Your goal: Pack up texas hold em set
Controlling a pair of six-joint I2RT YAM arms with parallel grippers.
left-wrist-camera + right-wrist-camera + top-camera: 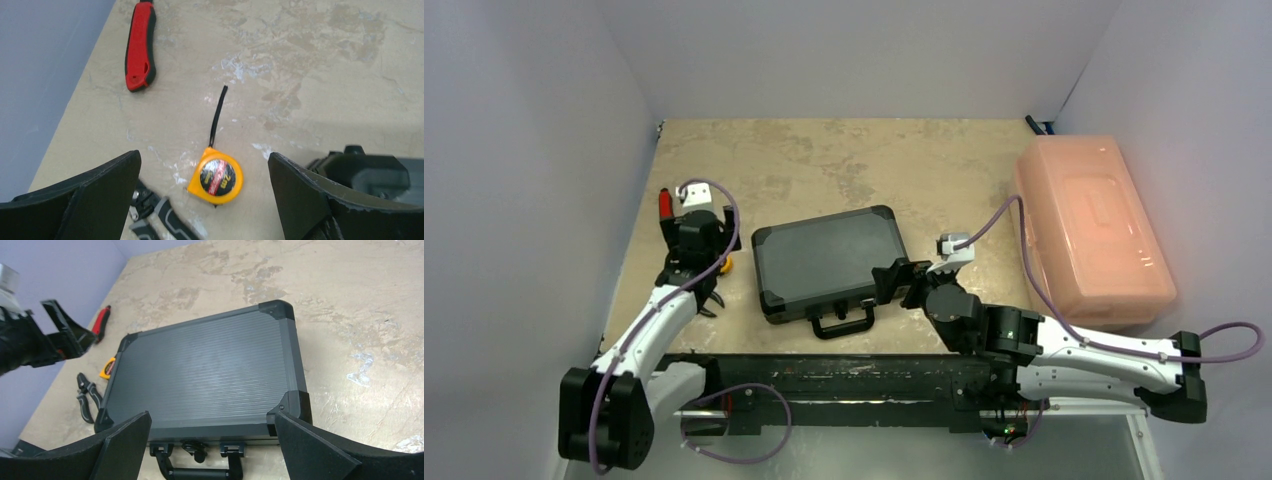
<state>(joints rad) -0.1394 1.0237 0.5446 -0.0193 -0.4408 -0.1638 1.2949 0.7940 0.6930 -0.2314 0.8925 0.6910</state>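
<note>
Bin (1094, 230), pink and lidded, sits well to the right of the right gripper (212, 415). Case (200, 375), black and shut, lies directly ahead of that gripper, whose jaws gape wide and empty at its handle edge. Left gripper (204, 156), equally wide and empty, hovers above a yellow tape measure (216, 175).

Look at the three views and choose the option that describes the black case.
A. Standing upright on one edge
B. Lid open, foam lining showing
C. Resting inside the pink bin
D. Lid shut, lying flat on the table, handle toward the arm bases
D: the black case lies flat on the table with its ribbed lid shut, and its handle is on the side nearest the arm bases.
</note>
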